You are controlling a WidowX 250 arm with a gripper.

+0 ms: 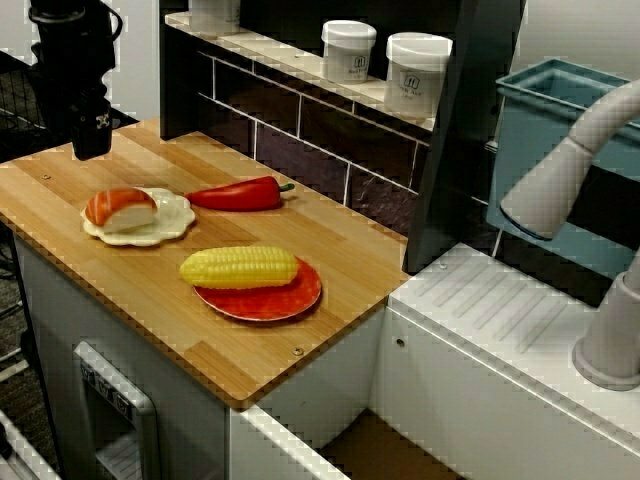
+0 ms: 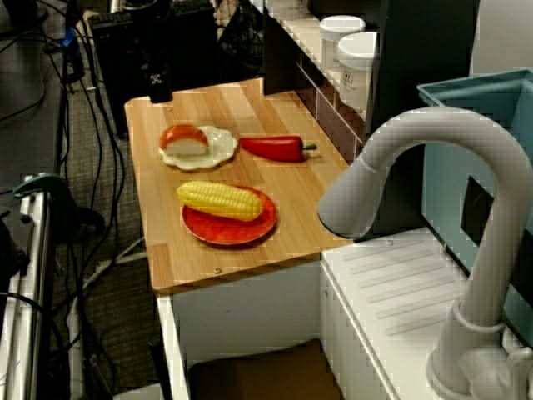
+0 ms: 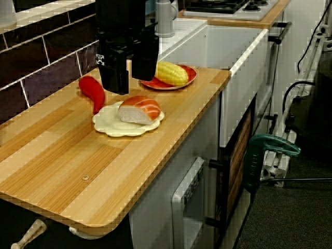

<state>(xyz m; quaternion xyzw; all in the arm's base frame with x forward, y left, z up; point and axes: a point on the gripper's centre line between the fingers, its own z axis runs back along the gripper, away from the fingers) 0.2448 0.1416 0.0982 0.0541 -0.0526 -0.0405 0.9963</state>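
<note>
My black gripper (image 3: 129, 77) hangs open above the wooden counter (image 1: 150, 300), with nothing between its two fingers (image 3: 114, 78). In the front view the gripper (image 1: 91, 140) is over the counter's far left corner. Nearest to it is a salmon sushi piece (image 1: 121, 207) on a cream scalloped plate (image 1: 178, 215), just below and to its right. A red pepper (image 1: 235, 194) lies beside that plate, toward the tiled wall. Further along, a yellow corn cob (image 1: 240, 267) rests on a red plate (image 1: 268, 302). In the view from the counter's end the gripper partly hides the pepper (image 3: 92, 91).
Three white jars (image 1: 348, 50) (image 1: 416, 72) stand on the shelf above the dark tiled wall (image 1: 300, 140). To the right are a white sink top (image 1: 500, 310), a grey faucet (image 1: 565, 175) and a blue bin (image 1: 555, 85). The counter's front edge drops off.
</note>
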